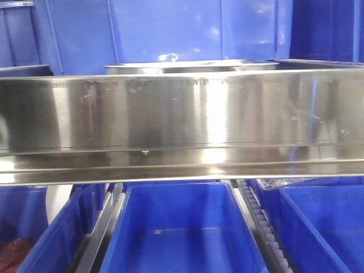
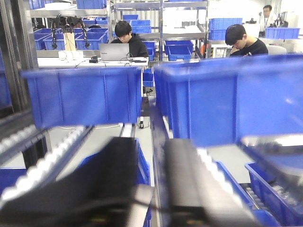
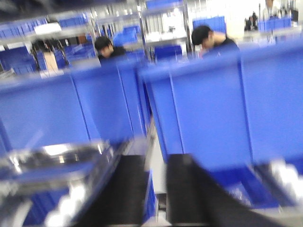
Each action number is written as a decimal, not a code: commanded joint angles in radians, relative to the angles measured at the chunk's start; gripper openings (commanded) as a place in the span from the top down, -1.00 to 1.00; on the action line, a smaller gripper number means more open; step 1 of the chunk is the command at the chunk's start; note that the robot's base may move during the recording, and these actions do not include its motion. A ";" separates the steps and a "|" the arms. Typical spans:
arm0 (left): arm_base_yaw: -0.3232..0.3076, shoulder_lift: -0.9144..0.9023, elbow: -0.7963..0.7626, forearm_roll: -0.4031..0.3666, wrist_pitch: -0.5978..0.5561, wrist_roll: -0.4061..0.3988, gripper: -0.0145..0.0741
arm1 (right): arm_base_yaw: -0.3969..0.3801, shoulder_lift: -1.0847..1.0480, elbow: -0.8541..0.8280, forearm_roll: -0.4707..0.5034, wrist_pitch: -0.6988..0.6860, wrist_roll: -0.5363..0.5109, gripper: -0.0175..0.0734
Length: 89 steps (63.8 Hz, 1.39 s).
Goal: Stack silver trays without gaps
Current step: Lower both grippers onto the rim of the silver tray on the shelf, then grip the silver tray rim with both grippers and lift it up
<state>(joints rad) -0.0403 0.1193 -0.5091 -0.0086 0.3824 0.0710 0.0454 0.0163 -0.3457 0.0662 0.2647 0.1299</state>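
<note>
The left gripper (image 2: 154, 189) is open: its dark jaws stand apart with nothing between them but crates and floor far below. The right gripper (image 3: 158, 198) is likewise spread and empty, though its view is badly smeared. Neither touches anything.

The tray (image 2: 277, 144) shows at the right edge of the left wrist view and again at the lower left of the right wrist view (image 3: 57, 156), so it seems to lie between the two arms, a little ahead of both. From the front only its thin rim (image 1: 190, 67) shows, level, above the wide steel band (image 1: 182, 114), with blue crates (image 1: 187, 28) behind it. Whether this is one tray or several already nested, I cannot tell; the band hides everything below the rim.

As for handling, the tray is probably stiff, fairly light sheet steel, polished and slippery, with no give under the pads. The flat out-turned rim looks like the only real purchase. I would pinch it at the middle of a short side, one arm at each end, to keep the pan level. A grip at a rounded corner would likely slide off. Tilted, the tray may jam against the one beneath and leave a gap.
</note>
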 commanded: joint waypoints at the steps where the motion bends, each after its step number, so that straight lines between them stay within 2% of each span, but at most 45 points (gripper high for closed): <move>1: -0.007 0.107 -0.125 -0.018 0.005 -0.002 -0.16 | 0.004 0.077 -0.105 0.004 -0.033 -0.003 -0.59; 5: -0.007 0.168 -0.179 -0.018 0.031 0.007 -0.22 | 0.004 0.130 -0.144 0.004 -0.034 -0.003 -0.79; 10: -0.007 0.252 -0.226 -0.036 0.052 0.063 -0.22 | 0.004 0.213 -0.187 0.004 -0.034 -0.010 -0.75; 15: -0.021 0.329 -0.274 -0.107 0.083 0.145 -0.22 | 0.004 0.289 -0.230 0.004 -0.031 -0.010 -0.74; 20: -0.090 0.403 -0.329 -0.178 0.102 0.191 -0.22 | 0.010 0.365 -0.293 0.004 -0.016 -0.012 -0.74; 24: -0.158 0.463 -0.378 -0.221 0.133 0.227 -0.22 | 0.043 0.430 -0.348 0.004 -0.001 -0.015 -0.74; 35: -0.369 0.695 -0.580 -0.224 0.350 0.248 -0.22 | 0.189 0.638 -0.536 0.004 0.126 -0.029 -0.73; 40: -0.443 0.815 -0.683 -0.224 0.424 0.237 -0.22 | 0.253 0.749 -0.627 0.004 0.182 -0.031 -0.73; 45: -0.487 0.939 -0.794 -0.224 0.457 0.164 -0.22 | 0.292 0.858 -0.733 0.004 0.274 -0.031 -0.73; 55: -0.495 1.173 -1.013 -0.208 0.524 0.050 -0.22 | 0.303 1.119 -1.004 0.004 0.598 -0.031 -0.73; 66: -0.495 1.385 -1.211 -0.035 0.664 -0.177 -0.21 | 0.303 1.354 -1.274 0.003 0.827 -0.018 -0.73; 75: -0.495 1.510 -1.304 0.052 0.716 -0.325 -0.21 | 0.276 1.499 -1.409 -0.001 0.875 0.051 -0.73; 89: -0.495 1.632 -1.335 0.144 0.712 -0.499 -0.21 | 0.268 1.682 -1.501 -0.003 0.926 0.054 -0.73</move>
<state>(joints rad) -0.5287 1.7657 -1.8070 0.0900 1.1277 -0.3425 0.3200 1.6809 -1.7928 0.0642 1.2061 0.1837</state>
